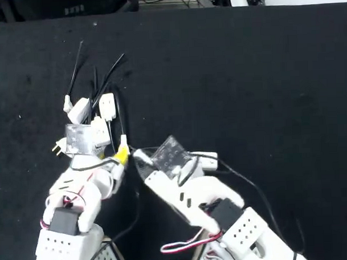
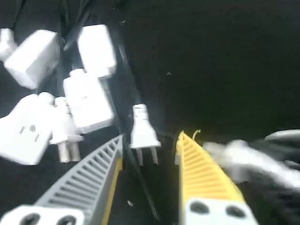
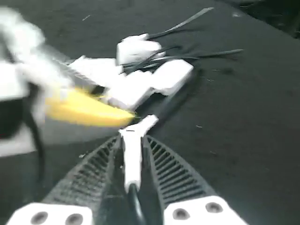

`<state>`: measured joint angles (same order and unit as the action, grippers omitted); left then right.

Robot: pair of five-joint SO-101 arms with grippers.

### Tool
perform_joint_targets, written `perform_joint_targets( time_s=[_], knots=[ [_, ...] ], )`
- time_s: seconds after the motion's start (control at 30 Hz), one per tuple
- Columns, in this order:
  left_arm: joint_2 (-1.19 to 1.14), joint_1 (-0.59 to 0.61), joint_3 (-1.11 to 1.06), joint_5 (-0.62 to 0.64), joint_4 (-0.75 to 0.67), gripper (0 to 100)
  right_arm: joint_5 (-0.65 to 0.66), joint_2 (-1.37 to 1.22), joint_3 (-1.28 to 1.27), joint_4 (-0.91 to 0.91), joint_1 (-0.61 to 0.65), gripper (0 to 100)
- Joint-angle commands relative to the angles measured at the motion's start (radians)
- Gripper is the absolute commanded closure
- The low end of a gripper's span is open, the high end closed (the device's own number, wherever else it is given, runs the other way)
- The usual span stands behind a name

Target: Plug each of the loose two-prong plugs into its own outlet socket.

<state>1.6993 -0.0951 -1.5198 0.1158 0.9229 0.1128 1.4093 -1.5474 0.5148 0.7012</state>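
White plastic is counted in two kinds on the black counter [image 1: 246, 76]: four outlet blocks [image 2: 89, 101] and four two-prong plugs. The blocks are clustered just ahead of the left hand [image 2: 150, 137], off toward its grey finger [image 2: 93, 173], touching or nearly touching one another. The first plug [image 2: 143, 133] is seen between that grey finger and the yellow finger [image 2: 201, 173], nearer the grey one, with its prongs turned back toward the wrist. The left hand's fingers are partly open and nothing is gripped. The second plug [image 2: 65, 138] is found just outside the grey finger, against a block whose socket face is shown. The third plug [image 3: 131, 164] is clamped lengthwise between the narrowed fingers of the right hand [image 3: 132, 140], and a dark cord [image 3: 135, 206] is led back from it under the wrist. Both arms are stretched low and forward over the counter, side by side. The right hand's tip is set just beside the yellow finger.
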Motion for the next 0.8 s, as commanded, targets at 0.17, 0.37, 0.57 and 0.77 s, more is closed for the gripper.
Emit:
perform_joint_targets(
  time_s=[0.17, 0.37, 0.57, 0.77],
  knots=[
    [0.009, 0.217, 0.081, -0.002, -0.003, 81, 0.015, 0.019, 0.254, 0.368, -0.201, 98.8],
    [0.009, 0.216, 0.068, -0.002, -0.003, 81, 0.075, -0.196, 0.544, 0.634, -0.321, 98.8],
    [0.009, 0.222, 0.067, -0.002, -0.003, 81, 0.075, -0.585, 0.846, 0.891, -0.496, 98.8],
    [0.009, 0.222, 0.065, -0.005, -0.002, 81, -0.046, -0.911, 1.052, 1.030, -0.611, 98.8]
  ],
)
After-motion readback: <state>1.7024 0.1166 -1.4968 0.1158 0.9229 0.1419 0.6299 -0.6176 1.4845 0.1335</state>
